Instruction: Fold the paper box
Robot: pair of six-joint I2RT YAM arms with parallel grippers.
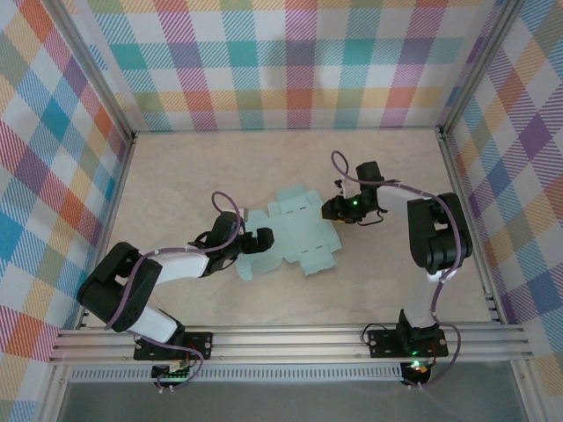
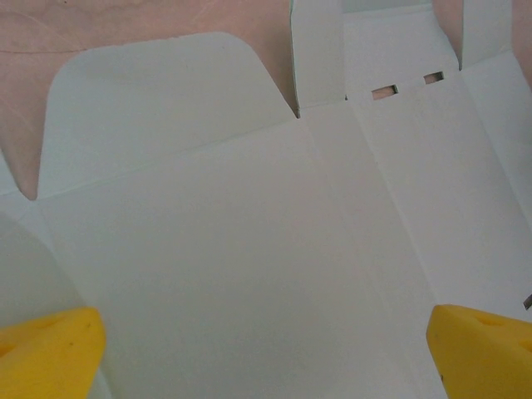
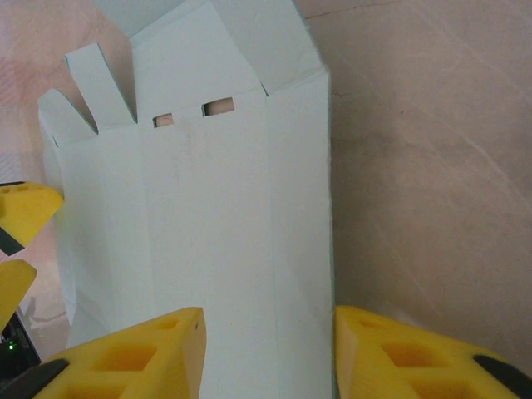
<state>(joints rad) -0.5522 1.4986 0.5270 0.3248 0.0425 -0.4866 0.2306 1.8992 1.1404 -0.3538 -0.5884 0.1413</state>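
The paper box (image 1: 290, 233) is a pale mint die-cut sheet lying flat on the wooden table, flaps and tabs spread out. My left gripper (image 1: 244, 244) is at the sheet's left end, open wide. In the left wrist view its yellow fingers (image 2: 50, 353) stand far apart over the paper box (image 2: 249, 249). My right gripper (image 1: 330, 209) is at the sheet's right edge. Its jaws stand partly apart around a strip of the paper box (image 3: 208, 233). One finger (image 3: 141, 357) is over the card and the other sits at the card's edge on the table side.
Plaid walls (image 1: 62, 158) enclose the table (image 1: 396, 281) on three sides, with an aluminium rail (image 1: 290, 338) along the near edge. Bare wood lies behind and in front of the sheet. The left gripper's yellow fingers (image 3: 21, 208) appear at the left edge of the right wrist view.
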